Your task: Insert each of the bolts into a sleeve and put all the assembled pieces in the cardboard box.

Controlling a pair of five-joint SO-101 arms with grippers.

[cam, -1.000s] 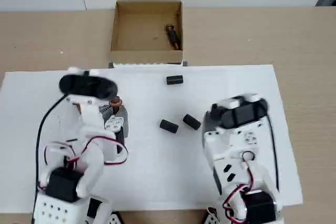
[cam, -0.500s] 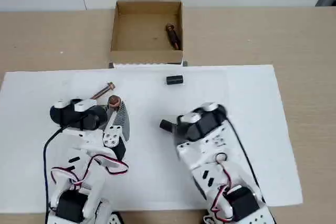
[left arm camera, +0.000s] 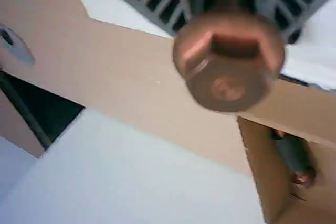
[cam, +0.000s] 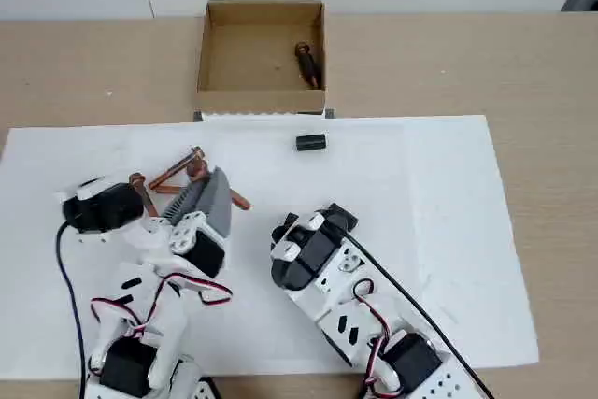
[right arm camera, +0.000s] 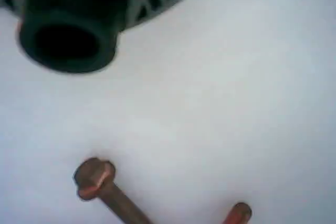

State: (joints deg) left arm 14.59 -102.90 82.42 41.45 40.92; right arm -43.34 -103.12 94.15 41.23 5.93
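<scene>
Clearly the left gripper [cam: 204, 186] is closed on a bolt [left arm camera: 228, 61]. Its grey jaws pinch the shank, and the hex head juts toward the wrist camera, so the bolt's long axis runs roughly along that camera's line of sight. The threaded end is hidden. The right gripper [cam: 286, 229] is clamped around a black sleeve [right arm camera: 68, 40], whose open bore shows as a dark round mouth.

From above, both grippers sit low over the paper [cam: 439, 184]. The right one is near the left one, on its right and angled toward it, and they are not touching. The coming move probably turns on bringing bore and shank onto one line, and they do not look aligned yet.

Loose bolts [cam: 171, 176] lie just beside the left gripper. A spare sleeve [cam: 311, 142] lies nearer the box [cam: 262, 100], which holds one assembled piece [cam: 307, 63].
</scene>
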